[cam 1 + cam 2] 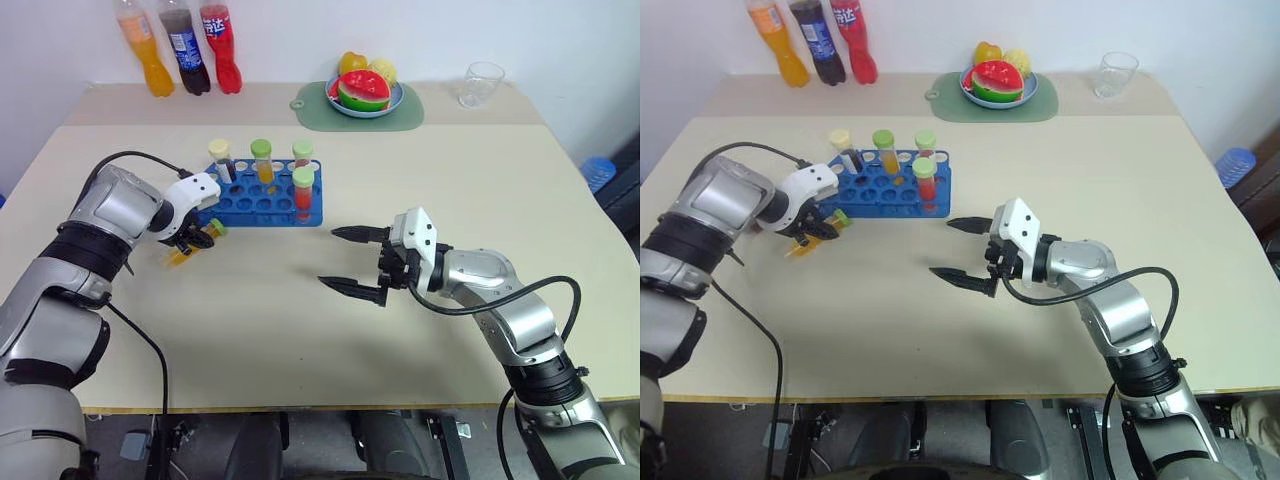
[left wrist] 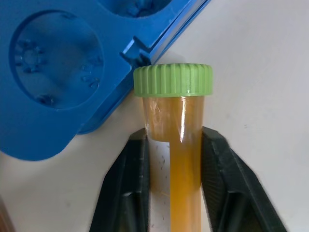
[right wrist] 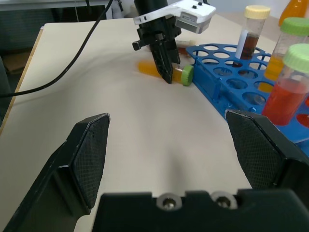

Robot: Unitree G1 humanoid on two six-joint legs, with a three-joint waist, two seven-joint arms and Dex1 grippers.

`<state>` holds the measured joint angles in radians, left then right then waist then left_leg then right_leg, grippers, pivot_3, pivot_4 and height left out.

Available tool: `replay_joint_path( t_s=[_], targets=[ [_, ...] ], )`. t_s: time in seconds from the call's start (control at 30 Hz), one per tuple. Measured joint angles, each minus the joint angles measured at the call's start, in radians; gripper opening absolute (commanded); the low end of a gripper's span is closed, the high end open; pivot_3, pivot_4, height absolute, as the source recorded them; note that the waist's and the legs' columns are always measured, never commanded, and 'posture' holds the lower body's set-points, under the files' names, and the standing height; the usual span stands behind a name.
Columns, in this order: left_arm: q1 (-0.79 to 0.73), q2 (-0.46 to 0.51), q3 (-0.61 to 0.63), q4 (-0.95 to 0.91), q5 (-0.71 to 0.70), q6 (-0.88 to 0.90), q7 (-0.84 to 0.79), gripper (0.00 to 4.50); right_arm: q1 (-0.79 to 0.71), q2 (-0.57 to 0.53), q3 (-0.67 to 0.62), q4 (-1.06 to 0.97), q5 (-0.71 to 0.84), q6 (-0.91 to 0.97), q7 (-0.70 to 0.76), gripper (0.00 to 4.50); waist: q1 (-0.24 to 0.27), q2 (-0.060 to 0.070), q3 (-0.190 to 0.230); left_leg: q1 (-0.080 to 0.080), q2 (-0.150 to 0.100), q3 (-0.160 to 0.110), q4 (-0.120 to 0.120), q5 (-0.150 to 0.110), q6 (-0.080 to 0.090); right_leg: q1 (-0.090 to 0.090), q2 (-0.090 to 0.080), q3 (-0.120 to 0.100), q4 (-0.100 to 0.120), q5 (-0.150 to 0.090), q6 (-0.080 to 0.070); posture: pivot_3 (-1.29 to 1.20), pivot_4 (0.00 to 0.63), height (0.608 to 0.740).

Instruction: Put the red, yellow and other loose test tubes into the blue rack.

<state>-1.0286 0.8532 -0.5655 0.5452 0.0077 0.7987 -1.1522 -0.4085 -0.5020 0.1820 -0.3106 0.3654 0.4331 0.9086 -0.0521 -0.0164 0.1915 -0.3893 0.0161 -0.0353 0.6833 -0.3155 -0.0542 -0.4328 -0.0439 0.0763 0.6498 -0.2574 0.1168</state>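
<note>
Beige tabletop point(image 1: 300, 320) against a white wall; soda bottles point(image 1: 185, 50), a fruit plate point(image 1: 365, 95) on a green mat point(image 1: 405, 112) and a clear cup point(image 1: 482, 84) stand along the far edge.

Left tool point(image 1: 192, 243) is clamped on the yellow tube point(image 1: 200, 240), which lies on its side on the tabletop just beside the blue rack point(image 1: 262, 204), at the rack's near left corner. Left wrist view: both black fingers point(image 2: 133, 188) press the tube's sides below the cap, cap end pointing toward the rack's corner edge, close to it; whether they touch cannot be told.

Tube look: clear plastic, amber-yellow liquid, ribbed green cap point(image 2: 173, 79), white label strip along one side.

Blue rack sits left of centre, toward the far edge, with rows of round holes. Four tubes stand upright in it: a dark one with cream cap point(image 1: 221, 158), a yellow one with green cap point(image 1: 262, 160), a red one with green cap point(image 1: 303, 186), and another with a pale green cap point(image 1: 302, 152) behind.

Right tool point(image 1: 355, 262) hangs over the tabletop's middle, close to the rack, jaws spread wide, empty.
</note>
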Motion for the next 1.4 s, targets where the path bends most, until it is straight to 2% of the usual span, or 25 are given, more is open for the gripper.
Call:
replay_joint_path(
  t_s=[0.07,0.17,0.2,0.27,0.3,0.37,0.4,0.43,0.5,0.57,0.63,0.7,0.77,0.97,1.4],
  targets=[
    [0.034,0.044,0.006,-0.048,0.003,-0.014,-0.041,0.75,0.006,-0.010,0.001,-0.003,-0.002,0.001,-0.002,4.25,-0.005,0.000,0.000,0.000,0.000,0.000,0.000,0.000,0.000,0.000,0.000,0.000,0.000,0.000,0.000,0.00,0.150,0.734],
    [0.223,0.168,0.139,-0.228,-0.070,-0.077,-0.117,0.75,0.013,-0.023,0.005,-0.009,-0.008,0.001,-0.001,4.25,-0.020,0.000,0.000,-0.001,0.001,0.001,-0.001,-0.001,0.001,-0.002,-0.001,0.001,0.000,0.000,0.000,0.00,0.150,0.734],
    [0.335,0.188,0.267,-0.315,-0.145,-0.115,-0.133,0.75,0.018,-0.029,0.001,-0.007,-0.009,0.001,-0.001,4.25,-0.019,0.000,0.000,-0.002,0.001,0.002,-0.001,-0.001,0.001,-0.004,-0.001,0.001,0.000,0.000,0.000,0.00,0.150,0.734],
    [0.462,0.182,0.436,-0.444,-0.261,-0.157,-0.145,0.75,0.018,-0.029,0.001,-0.001,-0.010,0.000,-0.001,4.25,-0.005,-0.001,0.000,-0.003,0.001,0.001,0.000,0.000,0.000,-0.004,-0.002,-0.001,0.000,0.000,0.000,0.00,0.150,0.734],
    [0.511,0.162,0.519,-0.500,-0.300,-0.168,-0.125,0.75,0.016,-0.029,0.002,-0.001,-0.011,-0.002,0.000,4.25,0.004,-0.001,0.000,-0.003,0.001,0.001,0.001,0.000,0.001,-0.003,-0.002,-0.001,0.000,0.000,0.000,0.00,0.150,0.734],
    [0.575,0.017,0.718,-0.635,-0.383,-0.177,0.016,0.75,0.011,-0.023,0.008,0.015,-0.018,-0.010,0.000,4.25,0.025,-0.001,0.000,-0.001,0.000,0.000,0.003,-0.001,0.001,0.001,-0.004,-0.002,0.000,0.000,0.000,0.00,0.150,0.734],
    [0.591,-0.077,0.789,-0.708,-0.414,-0.169,0.122,0.75,0.008,-0.017,0.012,0.027,-0.023,-0.019,-0.001,4.25,0.037,-0.002,0.000,-0.001,0.000,0.000,0.003,-0.001,0.001,0.003,-0.004,-0.002,-0.001,0.001,0.000,0.00,0.150,0.734],
    [0.593,-0.123,0.811,-0.741,-0.422,-0.160,0.188,0.75,0.005,-0.012,0.015,0.035,-0.027,-0.024,-0.001,4.25,0.041,-0.002,0.000,0.000,-0.001,-0.001,0.004,-0.001,0.001,0.004,-0.004,-0.002,-0.001,0.001,0.001,0.00,0.150,0.734],
    [0.589,-0.253,0.826,-0.816,-0.388,-0.163,0.379,0.75,0.003,-0.004,0.017,0.053,-0.031,-0.033,-0.002,4.25,0.046,-0.003,-0.001,0.000,-0.002,-0.001,0.004,-0.001,0.001,0.004,-0.004,-0.002,-0.001,0.001,0.001,0.00,0.150,0.734],
    [0.583,-0.405,0.781,-0.871,-0.295,-0.240,0.580,0.75,-0.002,0.013,0.020,0.076,-0.038,-0.040,-0.006,4.25,0.044,-0.004,-0.001,0.000,-0.002,-0.001,0.004,-0.001,0.001,0.004,-0.004,-0.002,-0.002,0.001,0.002,0.00,0.150,0.734],
    [0.582,-0.482,0.723,-0.889,-0.219,-0.312,0.706,0.75,-0.006,0.019,0.026,0.087,-0.043,-0.049,-0.009,4.25,0.038,-0.004,-0.001,0.000,-0.001,0.000,0.004,-0.001,0.001,0.003,-0.004,-0.002,-0.001,0.001,0.002,0.00,0.150,0.734],
    [0.548,-0.635,0.693,-0.841,-0.109,-0.442,0.898,0.75,-0.011,0.026,0.025,0.118,-0.052,-0.063,-0.019,4.25,0.039,-0.004,-0.002,0.001,-0.001,0.001,0.003,0.000,0.001,0.002,-0.004,-0.001,-0.001,0.001,0.001,0.00,0.150,0.734],
    [0.541,-0.724,0.646,-0.766,-0.034,-0.549,1.026,0.75,-0.024,0.048,0.027,0.132,-0.061,-0.072,-0.027,4.25,0.037,-0.004,-0.002,0.001,-0.001,0.001,0.003,0.000,0.001,0.002,-0.003,-0.001,0.000,0.001,0.001,0.00,0.150,0.734],
    [0.537,-0.800,0.608,-0.515,0.057,-0.760,1.179,0.75,-0.032,0.054,0.028,0.152,-0.080,-0.096,-0.044,4.25,0.039,-0.004,-0.002,0.001,-0.001,0.001,0.003,0.000,0.001,0.002,-0.003,-0.001,-0.001,0.001,0.001,0.00,0.150,0.734],
    [0.421,-0.836,0.586,-0.227,0.023,-0.933,1.136,0.75,-0.006,0.060,0.022,0.154,-0.087,-0.106,-0.083,4.25,0.039,-0.004,-0.002,0.001,-0.001,0.001,0.003,0.000,0.001,0.003,-0.003,-0.001,-0.001,0.001,0.001,0.00,0.150,0.734]
  ],
)
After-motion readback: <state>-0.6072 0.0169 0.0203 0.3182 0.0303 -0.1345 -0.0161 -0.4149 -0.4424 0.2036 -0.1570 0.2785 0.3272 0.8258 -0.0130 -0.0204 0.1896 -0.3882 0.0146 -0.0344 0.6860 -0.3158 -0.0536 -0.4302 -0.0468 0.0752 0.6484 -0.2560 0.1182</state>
